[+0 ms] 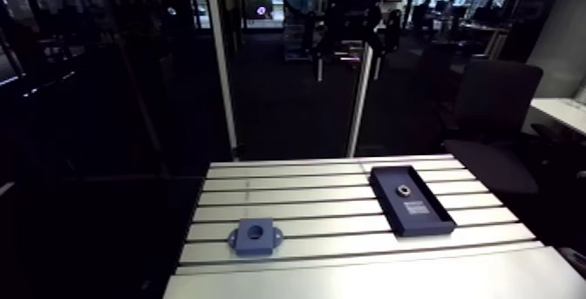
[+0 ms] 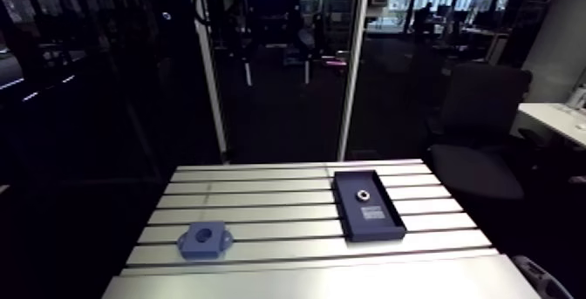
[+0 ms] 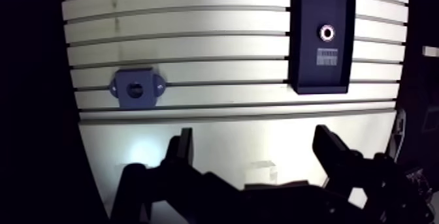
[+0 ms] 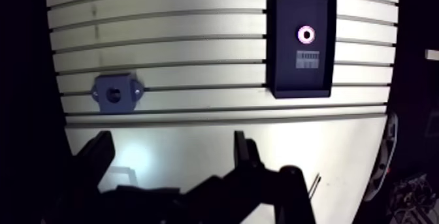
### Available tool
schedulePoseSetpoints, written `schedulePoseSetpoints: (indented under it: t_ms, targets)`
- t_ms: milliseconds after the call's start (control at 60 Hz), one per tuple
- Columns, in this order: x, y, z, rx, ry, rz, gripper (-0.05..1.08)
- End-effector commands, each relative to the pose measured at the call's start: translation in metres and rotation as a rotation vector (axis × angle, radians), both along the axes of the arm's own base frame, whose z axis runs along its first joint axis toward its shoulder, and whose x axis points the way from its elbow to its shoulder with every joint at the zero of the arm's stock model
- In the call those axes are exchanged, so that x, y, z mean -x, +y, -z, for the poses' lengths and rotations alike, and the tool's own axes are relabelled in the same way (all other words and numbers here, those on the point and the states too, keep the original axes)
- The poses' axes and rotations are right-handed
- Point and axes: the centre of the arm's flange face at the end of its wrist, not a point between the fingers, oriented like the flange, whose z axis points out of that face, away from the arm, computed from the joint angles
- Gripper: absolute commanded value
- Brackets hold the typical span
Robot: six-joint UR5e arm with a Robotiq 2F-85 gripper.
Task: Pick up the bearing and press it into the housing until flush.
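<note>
one bearing point(image 3: 326, 32) in one dark tray point(image 3: 307, 70), one blue housing point(image 3: 136, 91) well apart — hand point(image 3: 255, 135) spread wide, holding nothing.

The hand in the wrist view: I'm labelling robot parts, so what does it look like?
The hand is black throughout: two chunky, angular fingers with flat inner faces, hinged on linkages to a dark body. No markings or colours show on it; it reads mostly as a silhouette against the pale table.
</note>
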Motion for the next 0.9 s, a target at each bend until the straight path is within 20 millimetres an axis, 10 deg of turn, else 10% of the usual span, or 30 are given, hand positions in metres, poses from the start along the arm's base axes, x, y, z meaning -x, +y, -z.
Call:
schedulePoseSetpoints:
  t_ms: [17, 600, 900]
  targets:
    - [0.010, 0.015, 0.017, 0.013, -0.033, 0.019, 0.01]
    - [0.014, 0.017, 0.021, 0.007, -0.036, 0.017, 0.01]
    - [0.032, 0.033, 0.062, 0.023, -0.100, -0.126, 0.01]
